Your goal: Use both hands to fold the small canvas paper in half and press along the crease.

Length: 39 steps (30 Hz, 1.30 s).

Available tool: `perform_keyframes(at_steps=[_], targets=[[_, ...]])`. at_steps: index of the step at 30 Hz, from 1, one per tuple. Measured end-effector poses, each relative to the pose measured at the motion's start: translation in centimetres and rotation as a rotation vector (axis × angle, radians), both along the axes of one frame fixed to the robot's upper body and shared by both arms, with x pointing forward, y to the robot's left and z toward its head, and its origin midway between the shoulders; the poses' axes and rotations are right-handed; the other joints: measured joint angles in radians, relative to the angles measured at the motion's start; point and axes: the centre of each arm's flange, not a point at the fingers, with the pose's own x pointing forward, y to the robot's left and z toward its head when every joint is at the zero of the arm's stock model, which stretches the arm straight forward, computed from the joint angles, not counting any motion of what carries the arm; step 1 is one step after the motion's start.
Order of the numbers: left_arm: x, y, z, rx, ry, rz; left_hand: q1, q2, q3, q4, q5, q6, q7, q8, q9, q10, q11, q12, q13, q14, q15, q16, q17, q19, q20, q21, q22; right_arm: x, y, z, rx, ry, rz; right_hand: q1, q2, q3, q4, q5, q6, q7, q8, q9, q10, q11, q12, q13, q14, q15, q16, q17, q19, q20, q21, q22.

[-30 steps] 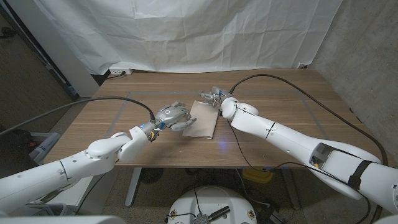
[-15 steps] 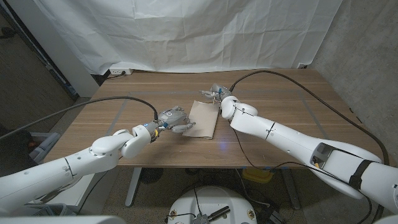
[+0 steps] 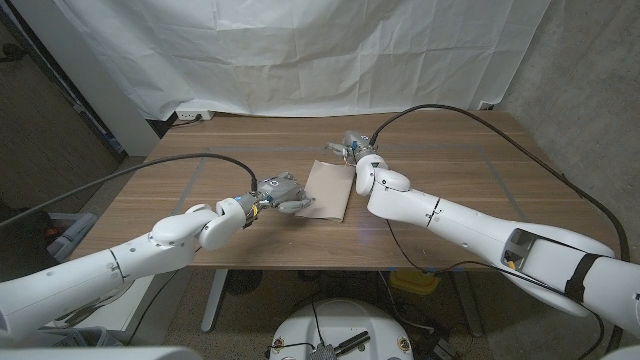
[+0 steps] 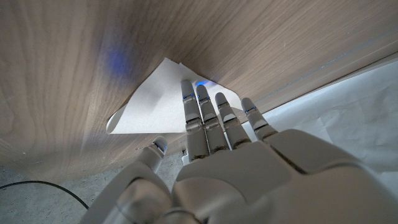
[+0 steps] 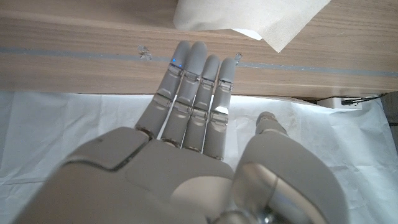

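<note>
The small canvas paper (image 3: 328, 190) lies folded in the middle of the wooden table (image 3: 450, 160), a tan rectangle with two layers. Its layers show as a pale sheet (image 4: 155, 107) in the left wrist view. My left hand (image 3: 281, 190) is at the paper's left edge, fingers (image 4: 202, 115) straight, together and lying on the sheet. My right hand (image 3: 354, 150) stands just past the paper's far right corner, fingers (image 5: 196, 87) straight over bare wood. The paper's corner (image 5: 249, 17) lies beyond those fingertips, apart from them. Neither hand holds anything.
A white backdrop sheet (image 3: 300, 50) hangs behind the table's far edge. Black cables (image 3: 190, 160) run along both arms over the tabletop. A power strip (image 3: 188, 116) sits at the back left. A concrete wall (image 3: 590, 90) stands on the right.
My left hand has dropped lower and slid slightly nearer, fingertips still on the paper's left edge. My right hand has shifted a little farther and to the right. The paper has moved slightly to the right.
</note>
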Motion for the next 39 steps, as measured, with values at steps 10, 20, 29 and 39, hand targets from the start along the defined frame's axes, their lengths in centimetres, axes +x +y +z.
perform_keyframes(at_steps=[10,20,29,39], targets=[[0.1,-0.2,0.1,0.006,-0.001,-0.011,0.0,0.0,-0.004,0.004,0.0,-0.004,-0.004,-0.006,-0.004,0.0,0.0,0.0,-0.005,0.0,0.0,0.0,-0.005,-0.005,-0.005,-0.006,0.0,0.2,-0.4,-0.3,-0.034,0.008,-0.021,-0.111,0.0,-0.026,0.06,0.0,0.037,0.023,0.0,-0.012,-0.005,0.018,-0.023,-0.032,-0.006,0.027,-0.071,-0.07,0.028,-0.008,0.011,-0.037],[0.1,-0.4,0.2,0.008,-0.003,-0.019,-0.003,-0.003,-0.004,0.004,0.0,-0.003,-0.004,-0.013,-0.005,0.0,0.0,-0.007,-0.009,0.0,0.0,-0.008,-0.009,-0.005,-0.005,-0.006,0.0,1.0,-0.8,-1.1,-0.047,0.046,-0.023,-0.203,-0.017,-0.061,0.108,0.004,0.082,0.05,-0.005,-0.021,0.037,0.046,-0.031,-0.06,0.004,0.047,-0.106,-0.106,0.024,-0.004,0.011,-0.06],[0.0,-0.6,0.2,0.009,-0.007,-0.025,-0.012,-0.012,-0.004,0.004,0.0,-0.003,-0.004,-0.013,-0.007,0.0,0.0,-0.011,-0.014,0.0,0.0,-0.008,-0.013,-0.011,-0.011,-0.006,0.0,1.7,-1.0,-1.7,-0.05,0.078,-0.006,-0.255,-0.037,-0.087,0.134,0.012,0.097,0.074,-0.019,-0.021,0.036,0.064,-0.039,-0.074,-0.001,0.062,-0.122,-0.118,0.024,-0.004,0.011,-0.07],[-0.3,-0.8,0.1,0.007,-0.012,-0.029,-0.011,-0.011,-0.004,0.004,0.007,-0.003,-0.004,-0.013,-0.007,0.0,0.0,-0.011,-0.018,0.0,0.0,-0.008,-0.015,-0.007,-0.015,-0.006,0.0,2.6,-1.5,-2.5,-0.06,0.119,-0.001,-0.305,-0.068,-0.12,0.155,0.019,0.118,0.086,-0.023,-0.021,0.046,0.072,-0.046,-0.087,0.015,0.067,-0.129,-0.12,0.024,-0.004,0.012,-0.073]])
